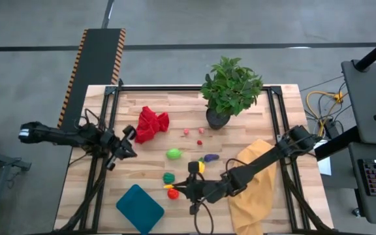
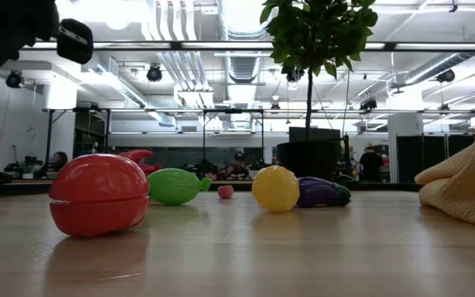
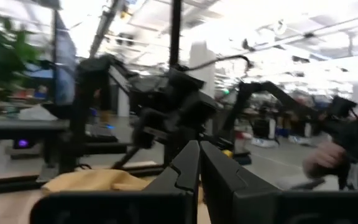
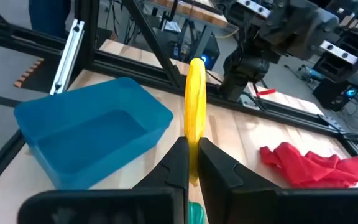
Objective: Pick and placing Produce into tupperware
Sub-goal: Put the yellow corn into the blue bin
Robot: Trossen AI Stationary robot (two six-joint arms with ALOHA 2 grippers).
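Note:
My right gripper [image 1: 177,188] is shut on a thin yellow produce piece [image 4: 196,99], just right of the teal-blue tupperware [image 1: 140,207], which also shows in the right wrist view [image 4: 92,130]. On the table lie a red piece [image 1: 173,194], a dark green piece [image 1: 168,177], a bright green piece [image 1: 173,154], a round yellow piece [image 1: 201,167], a purple piece [image 1: 210,157] and tiny pink pieces [image 1: 200,141]. My left gripper [image 1: 128,147] is shut and empty, left of the red cloth [image 1: 150,124]. My right gripper pinches the lower part [image 4: 193,155] of the thin yellow piece between its two fingers. The piece stands out past the fingertips in line with them, edge-on to the camera. The fingers point toward the table's left, at the tupperware.
A potted plant [image 1: 229,91] stands at the far middle. A mustard-yellow cloth [image 1: 256,183] lies under my right arm at the near right. In the low view the red piece [image 2: 99,194] lies nearest, with the green, yellow and purple pieces behind it.

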